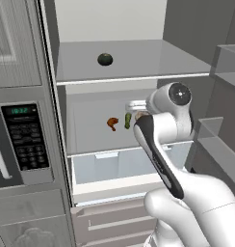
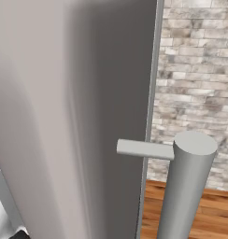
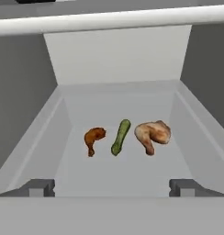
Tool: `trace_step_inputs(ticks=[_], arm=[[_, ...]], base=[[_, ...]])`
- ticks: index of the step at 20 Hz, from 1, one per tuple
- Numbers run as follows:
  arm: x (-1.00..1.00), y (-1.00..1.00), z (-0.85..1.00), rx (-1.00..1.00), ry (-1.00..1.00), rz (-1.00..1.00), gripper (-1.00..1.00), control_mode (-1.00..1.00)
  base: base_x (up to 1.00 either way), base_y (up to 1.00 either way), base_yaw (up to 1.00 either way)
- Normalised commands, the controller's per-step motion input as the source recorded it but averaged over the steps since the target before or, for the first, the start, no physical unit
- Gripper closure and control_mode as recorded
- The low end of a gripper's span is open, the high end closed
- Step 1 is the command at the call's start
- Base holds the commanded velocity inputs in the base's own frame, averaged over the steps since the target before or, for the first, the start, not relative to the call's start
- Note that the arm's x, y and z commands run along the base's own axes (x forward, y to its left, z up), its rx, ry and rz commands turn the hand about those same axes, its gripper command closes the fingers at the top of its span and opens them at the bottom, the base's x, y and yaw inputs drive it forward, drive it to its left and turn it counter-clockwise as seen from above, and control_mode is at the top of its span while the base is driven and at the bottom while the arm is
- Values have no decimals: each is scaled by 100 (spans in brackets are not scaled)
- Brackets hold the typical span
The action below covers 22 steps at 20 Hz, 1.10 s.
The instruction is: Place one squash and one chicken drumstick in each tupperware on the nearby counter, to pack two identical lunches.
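Observation:
Inside an open fridge, a round dark green squash (image 1: 105, 59) sits on the upper shelf. On the middle shelf lie a small reddish-brown chicken drumstick (image 3: 93, 139), an elongated green squash (image 3: 120, 137) and a larger golden-tan chicken drumstick (image 3: 153, 135), side by side. From the left base view, the small drumstick (image 1: 112, 123) and the long squash (image 1: 127, 120) show just left of my wrist, which covers most of the larger drumstick (image 1: 139, 115). My gripper (image 3: 112, 188) hovers in front of that shelf, open, with nothing between its fingers. The tupperware and the counter are out of view.
A microwave (image 1: 23, 137) is built in left of the fridge. A pale crisper drawer (image 1: 114, 166) lies under the middle shelf. Door bins (image 1: 220, 140) stand at the right. The grey fridge door (image 2: 88, 116) and its handle (image 2: 188, 186) stand close by the base, with a brick wall beyond.

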Motion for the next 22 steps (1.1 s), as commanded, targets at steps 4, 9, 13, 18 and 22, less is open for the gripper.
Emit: trace_step_inputs(ticks=[4,9,13,18,22], arm=[[0,9,64,3,-17,2,-100,-100],[0,21,62,5,-8,3,-100,-100],[0,19,53,5,0,2,-100,-100],[6,25,52,5,0,1,-100,-100],[14,22,46,6,0,0,-100,-100]], base=[[0,0,0],[0,0,0],[0,0,0],[0,0,0],[0,0,0]])
